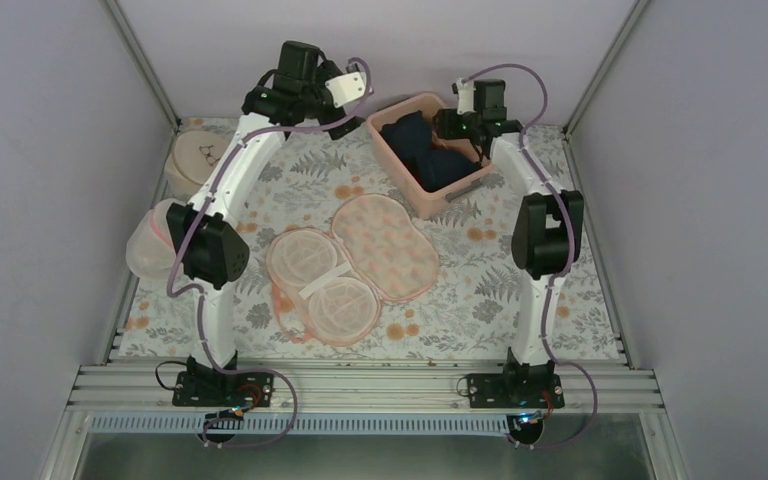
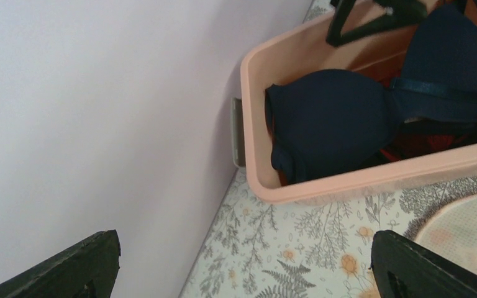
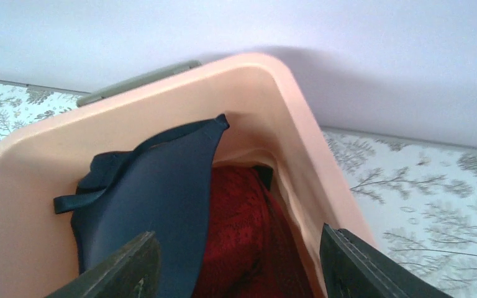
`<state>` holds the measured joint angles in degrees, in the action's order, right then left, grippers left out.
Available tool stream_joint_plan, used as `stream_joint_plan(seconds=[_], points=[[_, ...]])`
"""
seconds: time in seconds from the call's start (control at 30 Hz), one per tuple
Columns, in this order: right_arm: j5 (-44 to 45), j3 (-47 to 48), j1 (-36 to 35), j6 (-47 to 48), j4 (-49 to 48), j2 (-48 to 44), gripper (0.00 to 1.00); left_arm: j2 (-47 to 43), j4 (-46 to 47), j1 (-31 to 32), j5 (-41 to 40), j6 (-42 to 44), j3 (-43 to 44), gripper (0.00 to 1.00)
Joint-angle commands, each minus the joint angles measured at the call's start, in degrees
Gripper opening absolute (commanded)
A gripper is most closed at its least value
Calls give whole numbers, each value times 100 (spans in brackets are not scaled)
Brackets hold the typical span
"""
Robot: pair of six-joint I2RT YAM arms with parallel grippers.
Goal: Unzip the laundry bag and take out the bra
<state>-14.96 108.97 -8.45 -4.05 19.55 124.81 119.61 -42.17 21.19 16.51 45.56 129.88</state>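
The laundry bag (image 1: 385, 245) lies unzipped and spread flat in the middle of the table, its pale mesh cups (image 1: 320, 280) facing up on the left half. The dark navy bra (image 1: 430, 155) rests in the pink bin (image 1: 392, 152) at the back, on top of a red garment (image 3: 248, 230). My right gripper (image 3: 239, 267) hangs open just above the bra (image 3: 155, 192), its fingers wide apart and holding nothing. My left gripper (image 2: 245, 267) is open over the table to the left of the bin (image 2: 348, 183), beside the back wall, empty.
A white mesh dome bag (image 1: 155, 240) and a round beige bag (image 1: 198, 155) sit at the table's left edge. Walls close in the back and both sides. The right gripper's fingers (image 2: 372, 15) show above the bin in the left wrist view.
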Motion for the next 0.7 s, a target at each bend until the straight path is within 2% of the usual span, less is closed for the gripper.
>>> stream_joint_plan(seconds=[0.0, 0.1, 0.17, 0.3, 0.37, 0.53, 0.67], points=[[924, 213, -145, 438, 508, -684, 67, -423, -64, -95, -114, -429, -348, 100], [685, 65, -163, 260, 1120, -868, 64, -706, 22, -151, -265, -710, -871, 100], [364, -371, -208, 131, 1328, -1068, 59, -1002, 89, -194, -284, -941, -1385, 100], [452, -1596, -330, -98, 933, -1590, 55, -1502, 198, -260, -421, -1241, -2538, 100], [484, -1831, -335, -103, 887, -1552, 54, -1675, 168, -321, -488, -1380, -3022, 100], [677, -1251, -382, 71, 1420, -1096, 53, -2024, 233, -662, -684, -1629, -4106, 100], [1161, -794, -523, 169, 1607, -1276, 59, -2283, 236, -1038, -704, -1733, -4758, 100]])
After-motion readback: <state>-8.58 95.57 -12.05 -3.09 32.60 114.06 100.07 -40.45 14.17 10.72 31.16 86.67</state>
